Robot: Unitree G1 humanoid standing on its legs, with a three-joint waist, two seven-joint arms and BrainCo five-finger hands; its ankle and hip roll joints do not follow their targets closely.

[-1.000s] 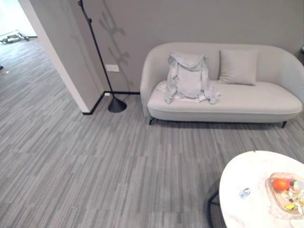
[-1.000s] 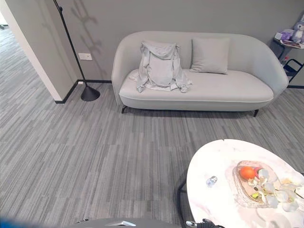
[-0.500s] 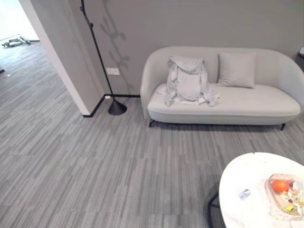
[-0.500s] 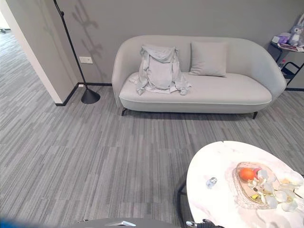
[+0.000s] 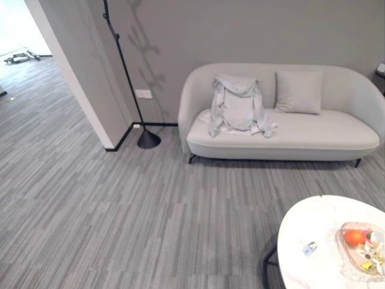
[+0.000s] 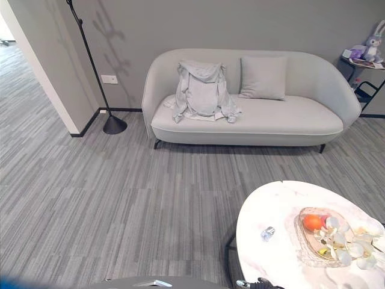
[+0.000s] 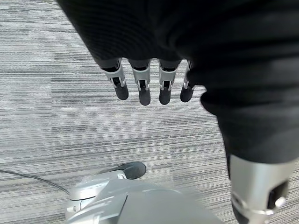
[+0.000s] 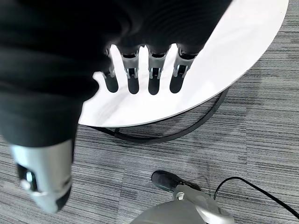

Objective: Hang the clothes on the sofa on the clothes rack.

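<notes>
Clothes [image 6: 202, 91] are draped over the sofa's [image 6: 283, 117] left back, far across the carpet; the rack [image 5: 123, 67] stands further left. Left hand [image 7: 145, 86] and right hand [image 8: 140, 79] hang relaxed, empty. Approach is judged not yet begun; next, the sofa must be reached.

Grey wall [image 6: 252, 24], striped grey carpet [image 6: 120, 192], white round table [image 6: 271, 253].

Head eyes high, downward — shared sofa [image 5: 283, 129] (wrist cameras floorward, close)
</notes>
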